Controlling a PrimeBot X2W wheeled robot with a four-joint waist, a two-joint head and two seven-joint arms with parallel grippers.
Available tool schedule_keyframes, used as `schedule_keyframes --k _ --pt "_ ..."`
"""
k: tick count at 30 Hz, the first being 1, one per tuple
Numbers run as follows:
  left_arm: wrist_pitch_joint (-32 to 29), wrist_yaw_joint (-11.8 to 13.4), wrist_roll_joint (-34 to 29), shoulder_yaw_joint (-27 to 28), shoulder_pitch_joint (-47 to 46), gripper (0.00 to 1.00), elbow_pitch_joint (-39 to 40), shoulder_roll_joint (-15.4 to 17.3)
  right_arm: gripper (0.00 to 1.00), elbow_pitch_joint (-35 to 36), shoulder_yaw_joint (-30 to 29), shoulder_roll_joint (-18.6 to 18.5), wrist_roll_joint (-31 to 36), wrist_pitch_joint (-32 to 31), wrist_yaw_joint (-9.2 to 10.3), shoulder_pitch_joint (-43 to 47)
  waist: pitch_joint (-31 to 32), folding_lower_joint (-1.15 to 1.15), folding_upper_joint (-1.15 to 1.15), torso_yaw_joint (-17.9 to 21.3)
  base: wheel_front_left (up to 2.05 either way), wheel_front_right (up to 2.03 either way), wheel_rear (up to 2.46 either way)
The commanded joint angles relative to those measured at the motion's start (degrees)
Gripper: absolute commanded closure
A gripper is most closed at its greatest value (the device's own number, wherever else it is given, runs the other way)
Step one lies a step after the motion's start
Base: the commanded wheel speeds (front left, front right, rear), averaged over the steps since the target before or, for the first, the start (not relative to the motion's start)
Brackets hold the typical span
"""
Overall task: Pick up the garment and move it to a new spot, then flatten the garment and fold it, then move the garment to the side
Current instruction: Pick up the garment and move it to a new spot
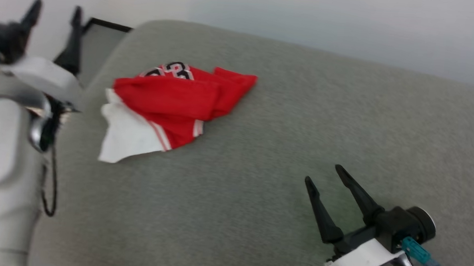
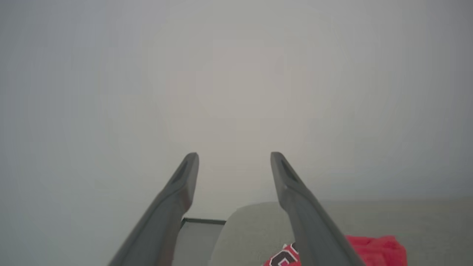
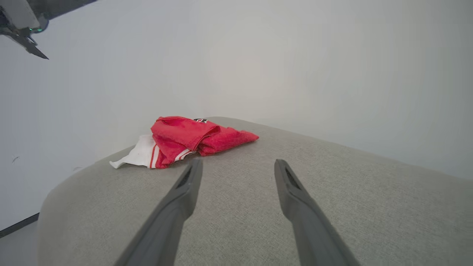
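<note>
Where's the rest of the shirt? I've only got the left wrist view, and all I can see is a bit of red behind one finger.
Observer: The shirt lies crumpled in a heap on the grey cushion, near its far left corner as the head view shows it.
Operator: Okay. Is the right gripper anywhere near it?
Observer: No. The right gripper is open over bare cushion, well apart from the shirt and holding nothing.
</note>
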State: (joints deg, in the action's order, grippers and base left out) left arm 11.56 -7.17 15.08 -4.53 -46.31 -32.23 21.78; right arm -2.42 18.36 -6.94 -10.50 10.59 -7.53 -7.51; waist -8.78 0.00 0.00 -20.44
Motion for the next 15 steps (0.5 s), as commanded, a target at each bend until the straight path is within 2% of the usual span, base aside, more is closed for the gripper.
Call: schedule_keyframes --k 1,4,8,12,15 --pt "-2.28 -0.31 2.69 -1.98 -3.42 0.00 -5.59 1.31 0.00 -0.27 0.73 0.14 0.27 0.63 0.08 -1.68 -7.15 0.00 0.00 8.06 0.00 0.00 0.00" --pt "-8.12 -0.34 8.72 -4.82 -7.27 0.00 -13.33 3.90 0.00 -0.79 1.35 0.16 0.29 1.19 0.08 -3.13 -8.19 0.00 0.00 10.08 0.00 0.00 0.00" --pt "-21.86 -0.36 18.24 -8.84 -9.73 0.00 -19.97 5.18 0.00 -1.50 1.66 0.27 0.16 1.86 0.08 -4.23 -8.71 0.00 0.00 11.66 0.00 0.00 0.00" --pt "-34.18 -0.35 25.69 -12.22 -10.34 0.00 -22.05 7.04 0.00 -1.56 2.08 0.17 0.14 2.10 0.08 -5.33 -9.81 0.00 0.00 12.77 0.00 0.00 0.00" --pt "-38.18 -0.37 29.16 -13.61 -10.49 0.00 -22.82 7.89 0.00 -1.28 2.60 -0.11 0.40 2.07 0.08 -6.27 -11.41 0.00 0.00 13.80 0.00 0.00 0.00"
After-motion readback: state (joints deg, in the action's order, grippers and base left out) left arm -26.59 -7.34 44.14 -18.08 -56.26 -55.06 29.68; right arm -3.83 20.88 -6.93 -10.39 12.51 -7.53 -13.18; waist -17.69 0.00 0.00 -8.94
